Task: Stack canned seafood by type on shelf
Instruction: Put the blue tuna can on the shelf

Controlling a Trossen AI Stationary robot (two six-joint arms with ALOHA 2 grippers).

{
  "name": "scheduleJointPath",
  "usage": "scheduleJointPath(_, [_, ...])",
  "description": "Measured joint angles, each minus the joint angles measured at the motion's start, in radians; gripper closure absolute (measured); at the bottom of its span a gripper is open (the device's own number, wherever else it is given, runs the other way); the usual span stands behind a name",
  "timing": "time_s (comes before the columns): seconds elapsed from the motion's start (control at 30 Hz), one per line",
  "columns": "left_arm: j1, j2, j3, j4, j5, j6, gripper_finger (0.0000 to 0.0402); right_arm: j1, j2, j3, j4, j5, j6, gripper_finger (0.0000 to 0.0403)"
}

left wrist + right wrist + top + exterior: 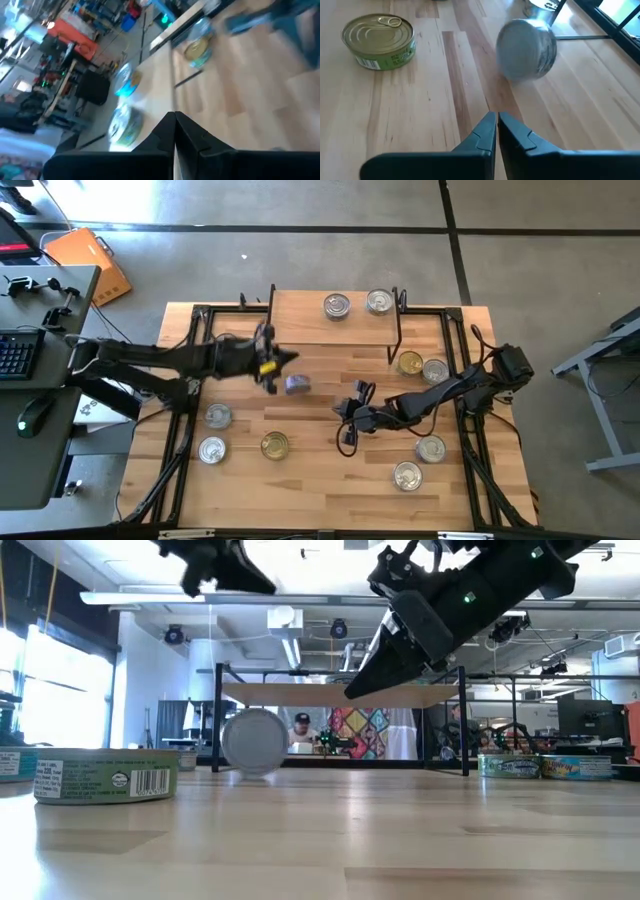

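A silver tin [297, 384] stands on its rim on the table in front of the shelf [300, 315], blurred; it also shows in the low view [255, 743] and the right wrist view [527, 48]. Two silver-lidded tins [337, 306] [379, 302] lie flat on the shelf top. My left gripper [293, 359] is shut and empty, raised just above and to the left of the blurred tin. My right gripper [342, 413] is shut and empty, lower, to the right and near side of that tin. A gold-lidded tin with a green label [378, 40] lies flat nearby.
More tins lie flat on the table: two silver ones at the left [218, 416] [211, 450], a gold one [275, 445], a pair beside the shelf's right leg [410, 363] [435, 370], and two at the near right [430, 448] [407, 476]. A person shows in the room beyond [300, 725].
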Motion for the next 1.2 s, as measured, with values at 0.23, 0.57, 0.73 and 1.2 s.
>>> scheduleJointPath(0.23, [0.117, 0.002, 0.000, -0.078, 0.168, -0.062, 0.0401, 0.000, 0.000, 0.000, -0.006, 0.000, 0.007, 0.0391])
scheduleJointPath(0.57, [-0.038, 0.011, -0.001, -0.269, 0.164, -0.301, 0.0401, -0.043, 0.082, 0.000, 0.031, -0.079, -0.093, 0.0338])
scheduleJointPath(0.73, [-0.091, 0.051, -0.056, -0.258, 0.212, -0.472, 0.0401, -0.085, 0.154, 0.000, 0.151, -0.134, -0.301, 0.0244])
scheduleJointPath(1.2, [-0.070, 0.291, -0.223, -0.103, 0.155, -0.704, 0.0401, -0.335, 0.287, 0.065, 0.217, -0.426, -0.368, 0.0163])
